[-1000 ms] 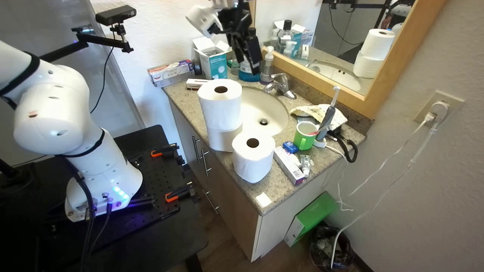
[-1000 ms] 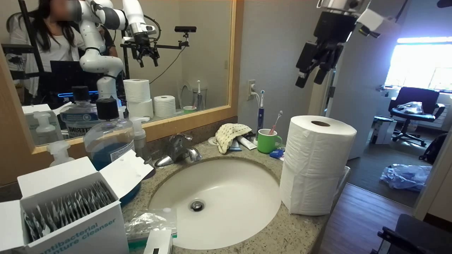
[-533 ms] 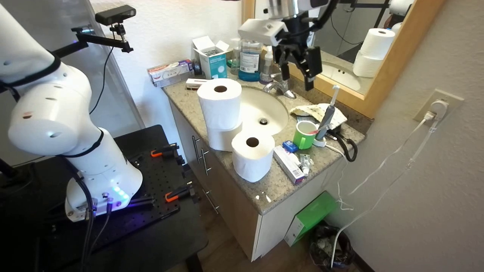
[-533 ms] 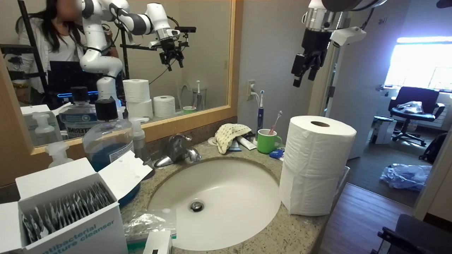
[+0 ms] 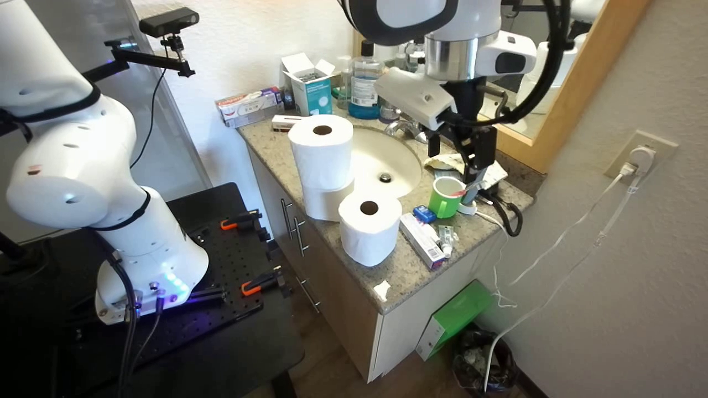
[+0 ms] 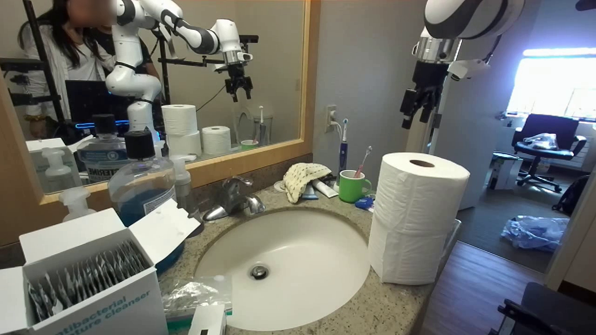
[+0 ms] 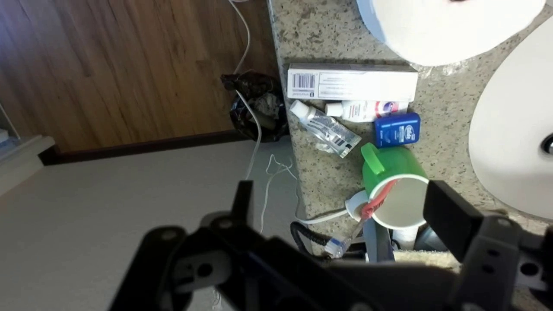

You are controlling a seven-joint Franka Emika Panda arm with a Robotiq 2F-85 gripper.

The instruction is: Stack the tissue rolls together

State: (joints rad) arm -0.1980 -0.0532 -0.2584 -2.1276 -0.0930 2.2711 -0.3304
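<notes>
Beside the sink point(image 5: 395, 157) we've got two stacked rolls point(image 5: 324, 166), a third roll point(image 5: 369, 232) close by; our gripper point(image 7: 339, 191) hangs spread and empty, presumably to straddle that one

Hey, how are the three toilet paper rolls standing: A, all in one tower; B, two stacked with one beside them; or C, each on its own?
B: the upper roll sits on the lower roll, while the third roll stands beside them on the counter.
</notes>
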